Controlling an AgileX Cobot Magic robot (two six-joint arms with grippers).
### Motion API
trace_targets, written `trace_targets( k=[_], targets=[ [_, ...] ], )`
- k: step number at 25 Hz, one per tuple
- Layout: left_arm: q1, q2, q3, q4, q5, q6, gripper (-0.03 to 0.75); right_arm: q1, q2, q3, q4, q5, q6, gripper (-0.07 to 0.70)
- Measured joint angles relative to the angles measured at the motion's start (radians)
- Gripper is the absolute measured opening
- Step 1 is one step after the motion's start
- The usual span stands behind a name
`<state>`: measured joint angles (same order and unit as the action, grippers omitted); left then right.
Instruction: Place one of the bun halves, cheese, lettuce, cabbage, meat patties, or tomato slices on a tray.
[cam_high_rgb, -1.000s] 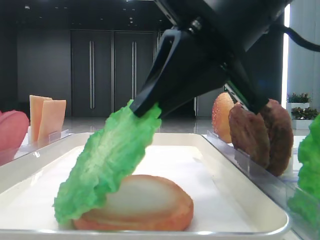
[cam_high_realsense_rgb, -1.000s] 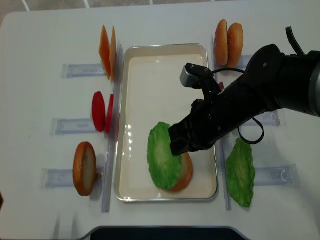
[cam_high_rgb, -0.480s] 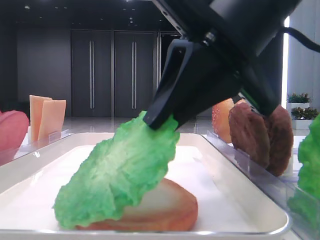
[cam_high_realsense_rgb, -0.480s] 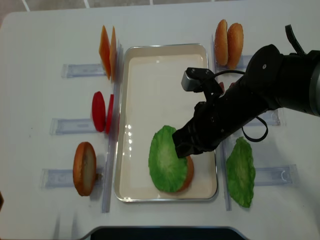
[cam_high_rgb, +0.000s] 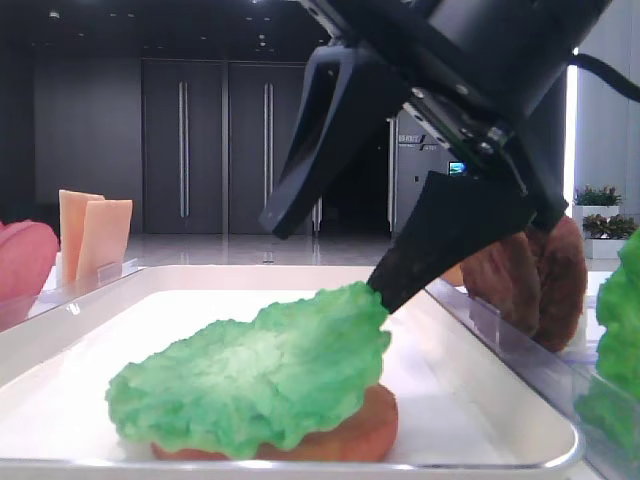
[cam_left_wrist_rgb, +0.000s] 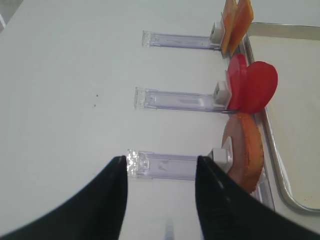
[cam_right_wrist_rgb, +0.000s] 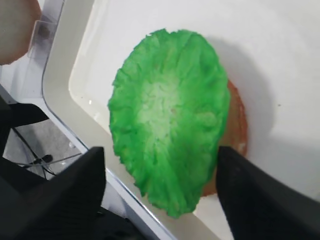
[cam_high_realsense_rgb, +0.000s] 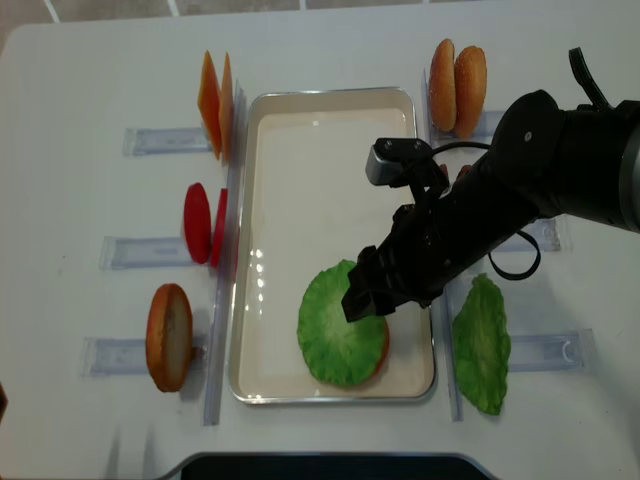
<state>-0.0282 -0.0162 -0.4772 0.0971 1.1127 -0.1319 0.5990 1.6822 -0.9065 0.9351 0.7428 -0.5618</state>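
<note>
A green ruffled lettuce (cam_high_realsense_rgb: 340, 340) leaf lies tilted on a bun half (cam_high_rgb: 350, 435) at the near end of the off-white tray (cam_high_realsense_rgb: 300, 150). My right gripper (cam_high_realsense_rgb: 365, 295) hangs open just above the leaf's right edge, and nothing is between its fingers (cam_right_wrist_rgb: 75, 190). The leaf (cam_right_wrist_rgb: 167, 115) covers most of the bun (cam_right_wrist_rgb: 240, 125). My left gripper (cam_left_wrist_rgb: 160, 162) is open over the bare table, just above a clear holder, and holds nothing. Cabbage is out of view.
Left of the tray, clear holders carry cheese (cam_high_realsense_rgb: 215, 90), tomato slices (cam_high_realsense_rgb: 200, 225) and a bun half (cam_high_realsense_rgb: 168, 337). On the right stand two bun halves (cam_high_realsense_rgb: 457, 80), meat patties (cam_high_rgb: 530, 270) and another lettuce leaf (cam_high_realsense_rgb: 482, 345). The right arm hides part of the right-hand row.
My right gripper lowered the lettuce over the bun half, then opened and let it go. The leaf now lies tilted on the bun.
</note>
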Motion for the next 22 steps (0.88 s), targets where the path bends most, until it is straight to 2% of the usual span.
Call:
trace_targets(
  k=[10,15,18,22],
  targets=[
    [0.0,0.0,0.0,0.0,0.0,0.0,0.345,-0.005,-0.168,0.0,-0.148,-0.015,0.086,0.493],
    [0.0,0.0,0.0,0.0,0.0,0.0,0.345,-0.027,-0.289,0.0,-0.29,-0.011,0.192,0.493],
    [0.0,0.0,0.0,0.0,0.0,0.0,0.345,-0.062,-0.349,0.0,-0.426,0.021,0.293,0.493],
    [0.0,0.0,0.0,0.0,0.0,0.0,0.345,-0.14,-0.414,0.0,-0.592,0.109,0.423,0.493]
  ],
)
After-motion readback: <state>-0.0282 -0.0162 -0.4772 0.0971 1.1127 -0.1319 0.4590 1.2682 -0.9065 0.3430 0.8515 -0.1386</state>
